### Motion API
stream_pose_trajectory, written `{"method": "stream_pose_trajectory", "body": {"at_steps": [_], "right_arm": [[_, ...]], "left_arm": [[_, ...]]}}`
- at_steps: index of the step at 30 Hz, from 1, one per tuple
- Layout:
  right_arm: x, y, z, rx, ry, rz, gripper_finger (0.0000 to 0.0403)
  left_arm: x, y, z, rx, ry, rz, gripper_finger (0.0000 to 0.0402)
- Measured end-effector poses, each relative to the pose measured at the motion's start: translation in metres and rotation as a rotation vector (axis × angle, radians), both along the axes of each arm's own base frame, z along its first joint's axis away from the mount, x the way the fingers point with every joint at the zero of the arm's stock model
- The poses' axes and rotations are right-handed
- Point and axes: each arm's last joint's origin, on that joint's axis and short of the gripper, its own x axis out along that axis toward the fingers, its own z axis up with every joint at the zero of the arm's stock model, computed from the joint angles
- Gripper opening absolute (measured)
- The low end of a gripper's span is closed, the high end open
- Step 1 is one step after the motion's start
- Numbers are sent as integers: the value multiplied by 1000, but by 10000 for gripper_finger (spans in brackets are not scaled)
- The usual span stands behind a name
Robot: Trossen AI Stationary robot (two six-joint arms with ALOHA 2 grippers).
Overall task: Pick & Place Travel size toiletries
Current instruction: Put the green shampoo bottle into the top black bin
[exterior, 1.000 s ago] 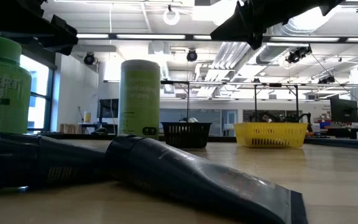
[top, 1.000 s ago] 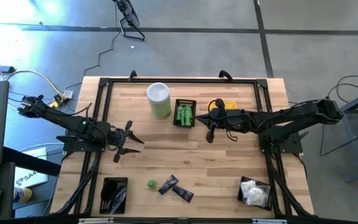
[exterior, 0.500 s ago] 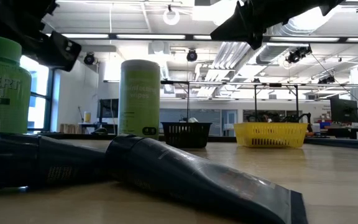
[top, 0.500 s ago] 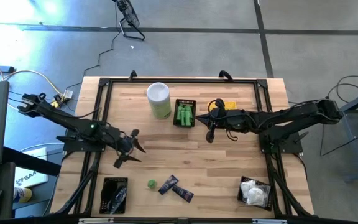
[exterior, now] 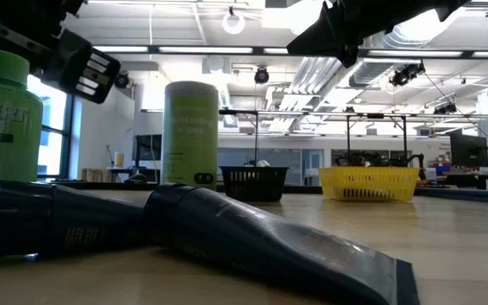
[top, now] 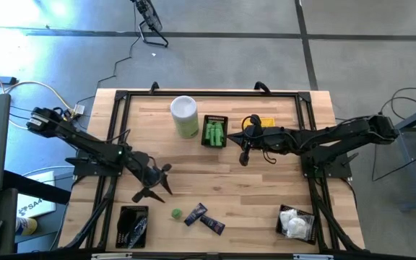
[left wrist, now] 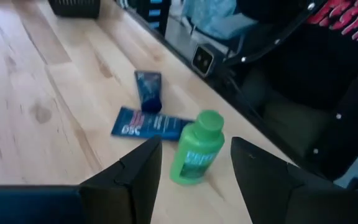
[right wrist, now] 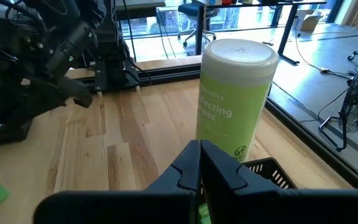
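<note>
Green bottle (left wrist: 196, 155) stands on the tabletop (top: 266, 188) beside two navy tubes (left wrist: 149, 123), framed by our left hand (left wrist: 194, 163), fingers apart, so next we lower and close.

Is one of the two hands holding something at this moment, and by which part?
Nothing is held. The left hand is open above the little green bottle without touching it. The right hand is shut and empty near the canister.

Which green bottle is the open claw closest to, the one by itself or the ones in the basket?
The lone little green bottle standing by the two dark tubes. The left gripper hangs open just beside it; the other green bottles lie in the black basket across the table.
</note>
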Motion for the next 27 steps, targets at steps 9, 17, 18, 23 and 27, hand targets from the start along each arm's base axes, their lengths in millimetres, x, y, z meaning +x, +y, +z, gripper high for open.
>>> {"method": "stream_pose_trajectory", "body": {"at_steps": [9,17,18,23,27], "right_arm": [[0,0,0,-1,1,0,5],[0,0,0,-3,2,1,5],[0,0,0,-3,2,1,5],[0,0,0,-3,2,1,5],[0,0,0,-2,2,0,5]], "left_arm": [[12,-4,-3,-16,-70,-12,186],[17,-23,-12,-33,-110,-81,186],[18,-25,-13,-26,-109,-77,186],[19,-30,-19,-3,-107,-38,186],[22,-32,-21,-3,-107,-38,186]]}}
